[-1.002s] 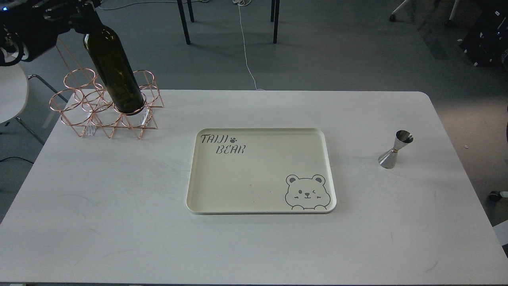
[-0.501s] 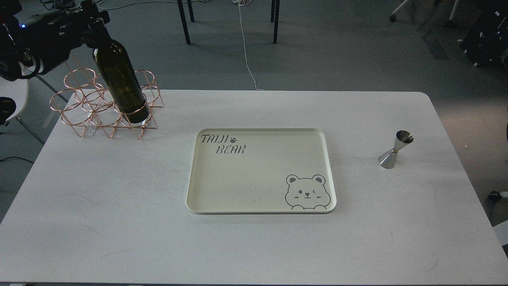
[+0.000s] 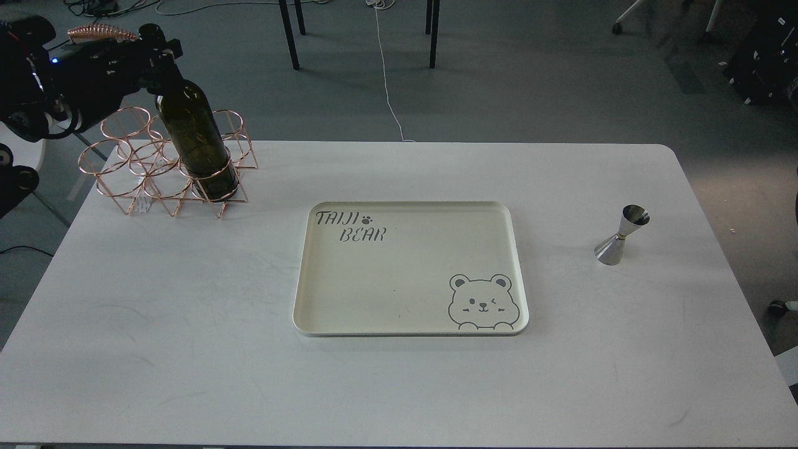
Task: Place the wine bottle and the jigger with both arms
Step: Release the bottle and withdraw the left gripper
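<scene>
A: What is nearest to the camera?

B: The white tabletop [image 3: 156, 374]; its lower part is bare. In the middle of the frame lies a cream tray [image 3: 299, 299]. It has the words "TAIJI BEAR" in its upper left corner and a bear drawing in its lower right corner.

A: And the jigger?

B: The jigger [image 3: 621, 234] stands on the tabletop at the right of the frame, well apart from the tray. It is of shiny steel, with the wider cone down. No gripper is near it, and the right arm does not show in the picture.

A: What is farther away?

B: In the upper left of the frame a copper wire rack [image 3: 124, 181] stands on the tabletop. The wine bottle [image 3: 196, 146] is inside the front right ring of the rack, with its bottom low in the ring. It leans so that the neck points to the upper left.

A: Who holds it?

B: The left gripper [image 3: 161, 59] is at the neck of the bottle, and the fingers seem pressed on the neck from both sides. The left arm [image 3: 75, 75] comes from the left edge.
</scene>
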